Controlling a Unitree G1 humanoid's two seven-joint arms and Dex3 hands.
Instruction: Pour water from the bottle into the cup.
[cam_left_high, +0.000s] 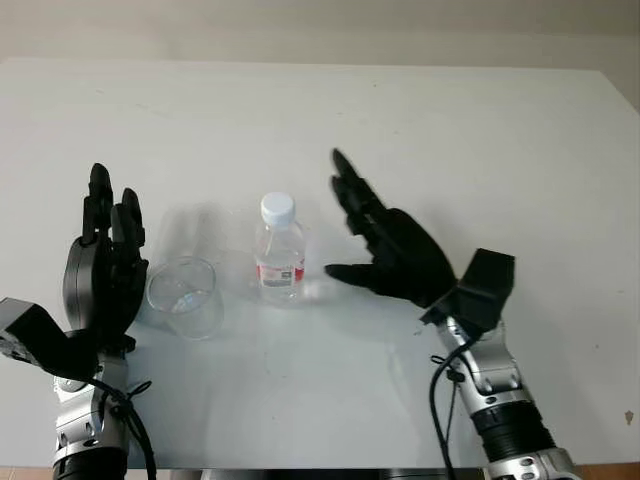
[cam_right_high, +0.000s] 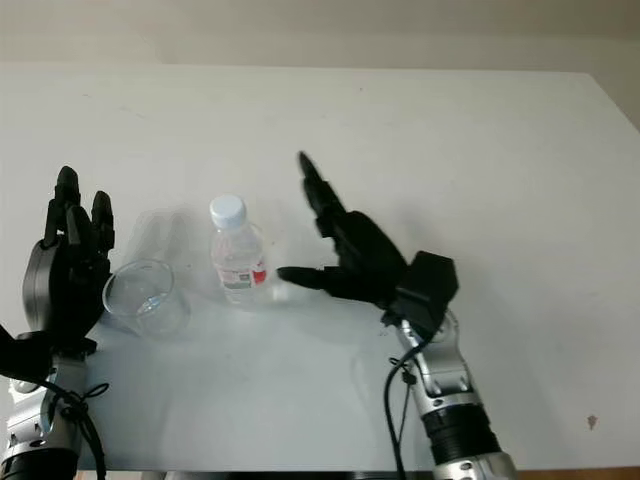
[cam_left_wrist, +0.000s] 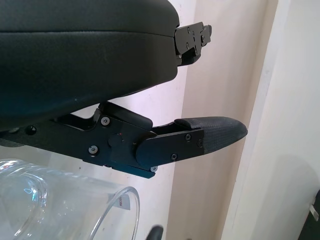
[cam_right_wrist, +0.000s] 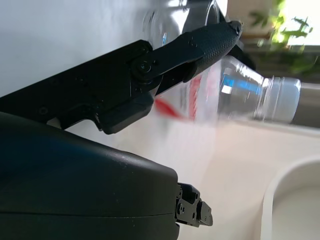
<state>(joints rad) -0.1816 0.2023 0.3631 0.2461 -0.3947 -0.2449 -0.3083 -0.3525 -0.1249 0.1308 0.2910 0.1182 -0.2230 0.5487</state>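
Above the white table (cam_left_high: 480, 150), the robot's left hand (cam_left_high: 100, 265) was held about level at the left edge of the scene, open and holding nothing, its fingers (cam_left_high: 98, 200) pointing forward just beside a clear glass cup (cam_left_high: 184, 296). The cup stood upright and looked empty. Just to its right, near but not touching, a small clear plastic water bottle (cam_left_high: 279, 250) with a white cap (cam_left_high: 277, 207) and a red label (cam_left_high: 281, 273) stood upright, cap apparently on. Further right, the right hand (cam_left_high: 385, 245) was open beside the bottle, fingers extended wide and thumb (cam_left_high: 345, 273) reaching toward the label, close to the bottle but not closed on it.

The bottle appeared light and thin-walled, likely to dent under a hard squeeze and smooth enough to slip; the firmest hold would probably be around the labelled middle, below the shoulder. The cup looked fragile and easy to tip, so the left hand might need to steady it.
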